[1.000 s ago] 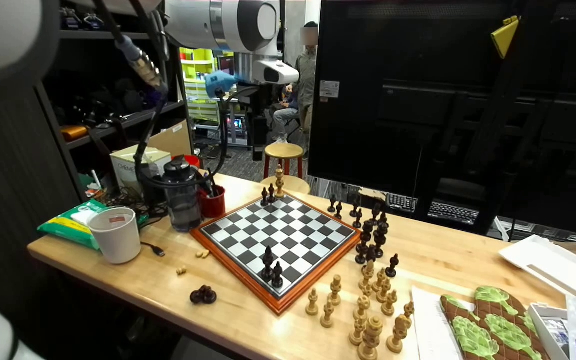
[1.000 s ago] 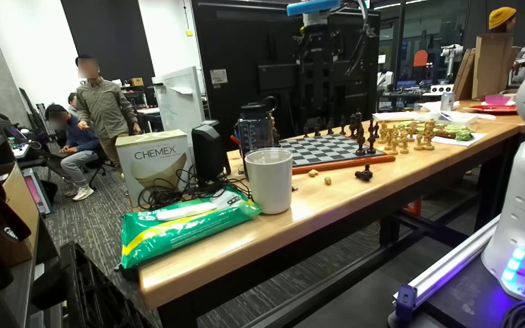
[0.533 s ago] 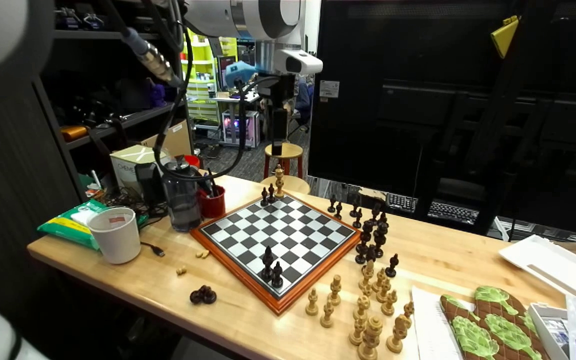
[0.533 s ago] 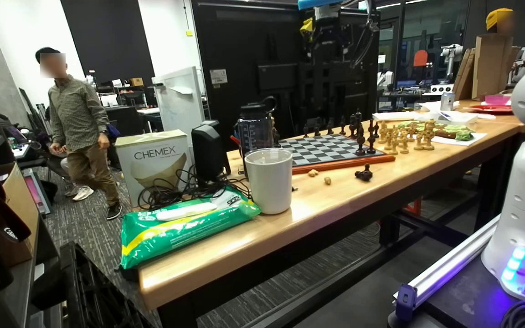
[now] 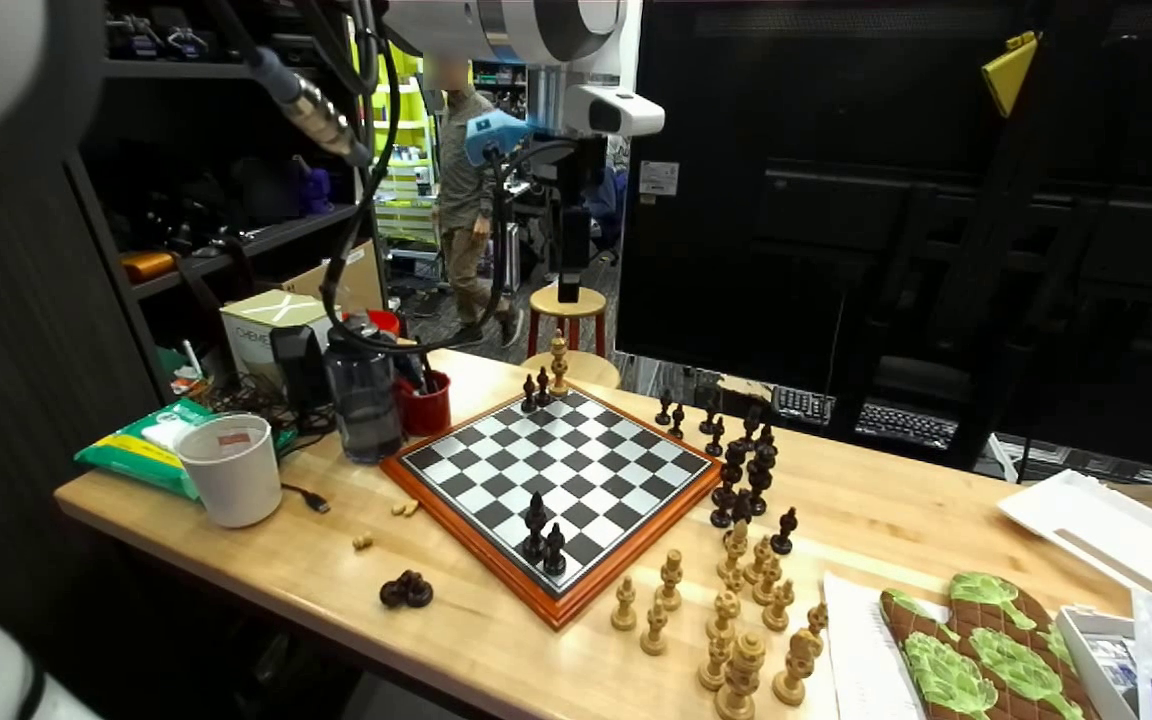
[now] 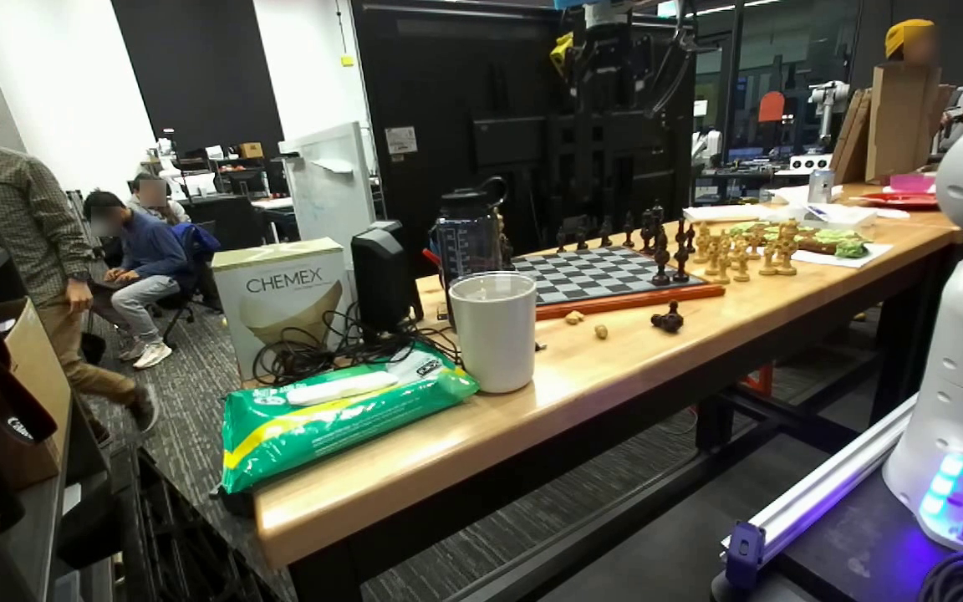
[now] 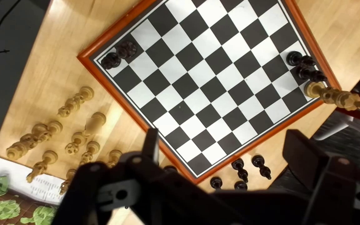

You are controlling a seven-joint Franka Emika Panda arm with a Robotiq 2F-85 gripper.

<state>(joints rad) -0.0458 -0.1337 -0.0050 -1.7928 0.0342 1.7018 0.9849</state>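
Observation:
My gripper (image 7: pixel 222 137) stands wide open in the wrist view, nothing between its fingers. It hangs high above the table, well clear of every piece, near the far corner of the chessboard (image 5: pixel 561 460) in an exterior view. Standing at that corner are a tall light piece (image 5: pixel 559 360) and two small black pieces (image 7: pixel 303 61). On the near corner a tall black piece (image 5: pixel 536 525) is beside a shorter black piece (image 5: pixel 555 552). Several black pieces (image 7: pixel 240 168) stand off the board, some hidden by the gripper's body. Against the black screen, the gripper (image 6: pixel 607 84) is hard to make out.
Light pieces (image 5: pixel 741 675) stand beside the board; a black piece (image 5: pixel 406 590) lies on its side. A bottle (image 5: pixel 364 410), red cup (image 5: pixel 426 405) and white mug (image 5: pixel 231 470) line the left. A large black screen (image 5: pixel 886 230) rises behind. An oven mitt (image 5: pixel 966 650) lies right.
The arm has moved rightward and a little up in both exterior views, its gripper empty. A person in the background has walked across. The board and pieces have not moved.

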